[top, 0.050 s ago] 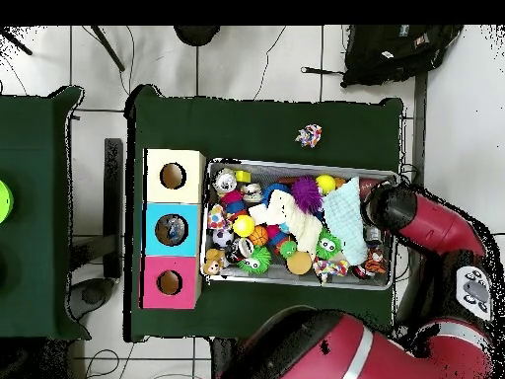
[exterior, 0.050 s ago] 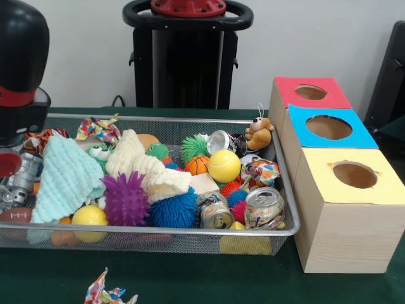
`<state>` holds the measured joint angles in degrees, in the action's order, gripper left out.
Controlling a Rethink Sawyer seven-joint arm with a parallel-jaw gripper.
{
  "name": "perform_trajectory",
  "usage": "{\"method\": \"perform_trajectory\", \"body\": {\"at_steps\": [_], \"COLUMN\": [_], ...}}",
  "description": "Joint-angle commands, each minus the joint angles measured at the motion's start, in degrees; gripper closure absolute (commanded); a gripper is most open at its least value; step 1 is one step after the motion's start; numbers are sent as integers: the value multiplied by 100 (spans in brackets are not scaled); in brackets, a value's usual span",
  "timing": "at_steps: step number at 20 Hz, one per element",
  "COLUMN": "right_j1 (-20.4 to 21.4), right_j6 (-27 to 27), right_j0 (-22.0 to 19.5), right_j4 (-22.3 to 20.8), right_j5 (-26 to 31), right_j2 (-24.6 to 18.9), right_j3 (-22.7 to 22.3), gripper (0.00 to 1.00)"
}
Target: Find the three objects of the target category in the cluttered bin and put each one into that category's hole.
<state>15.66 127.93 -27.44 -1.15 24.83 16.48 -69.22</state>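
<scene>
A wire mesh bin [exterior, 0.050 s ago: 288, 218] holds a heap of toys. Among them lie three crushed cans: one [exterior, 0.050 s ago: 214, 211] at the front, one [exterior, 0.050 s ago: 263, 207] at the front right, one [exterior, 0.050 s ago: 219, 140] near the back. Also there are a yellow ball [exterior, 0.050 s ago: 224, 166], a small basketball [exterior, 0.050 s ago: 197, 164], a purple spiky ball [exterior, 0.050 s ago: 125, 198] and a teddy bear [exterior, 0.050 s ago: 258, 133]. Beside the bin stand a red box [exterior, 0.050 s ago: 310, 93], a blue box [exterior, 0.050 s ago: 329, 128] and a yellow box [exterior, 0.050 s ago: 354, 175], each with a round hole on top. My gripper [exterior, 0.050 s ago: 12, 149] hangs over the bin's left end, at the bin's right end [top, 0.050 s ago: 380, 209] in the overhead view; its tip is hidden.
A pale teal cloth [exterior, 0.050 s ago: 66, 177] and a cream cloth [exterior, 0.050 s ago: 142, 168] cover part of the heap. A colourful wrapper [exterior, 0.050 s ago: 107, 294] lies on the green table outside the bin. A black bag [top, 0.050 s ago: 395, 49] sits on the floor. The arm's red link [top, 0.050 s ago: 434, 227] runs beside the bin.
</scene>
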Motion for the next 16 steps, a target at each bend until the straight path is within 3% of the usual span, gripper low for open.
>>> {"method": "perform_trajectory", "body": {"at_steps": [1, 16], "right_j1": [-197, -29], "right_j6": [-266, -367], "right_j0": [-434, -562], "right_j4": [-6, -95], "right_j5": [389, 1117], "right_j2": [-945, -1148], "right_j3": [-234, -404], "gripper": [0, 0]}}
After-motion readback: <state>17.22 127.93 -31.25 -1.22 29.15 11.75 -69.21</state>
